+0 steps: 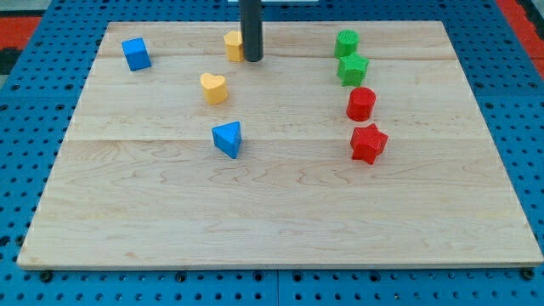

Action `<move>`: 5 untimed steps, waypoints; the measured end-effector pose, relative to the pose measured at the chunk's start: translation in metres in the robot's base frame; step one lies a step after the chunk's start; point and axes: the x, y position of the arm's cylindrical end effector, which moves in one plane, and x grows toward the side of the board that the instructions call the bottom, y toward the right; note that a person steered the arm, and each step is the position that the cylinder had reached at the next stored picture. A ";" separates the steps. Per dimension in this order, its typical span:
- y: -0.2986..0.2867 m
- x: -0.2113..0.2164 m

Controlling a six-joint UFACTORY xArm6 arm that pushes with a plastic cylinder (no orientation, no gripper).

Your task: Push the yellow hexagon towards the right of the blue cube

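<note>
The yellow hexagon (233, 45) sits near the view's top, left of centre, partly hidden by my rod. My tip (252, 59) rests against its right side. The blue cube (136, 53) stands at the view's top left, well to the left of the hexagon, with bare board between them.
A yellow heart (214, 87) lies below the hexagon and a blue triangle (228, 138) below that. On the view's right stand a green cylinder (346, 42), a green star (353, 70), a red cylinder (360, 104) and a red star (368, 143). The wooden board (272, 212) rests on blue pegboard.
</note>
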 end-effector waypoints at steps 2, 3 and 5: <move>-0.041 -0.032; -0.088 -0.022; -0.035 -0.003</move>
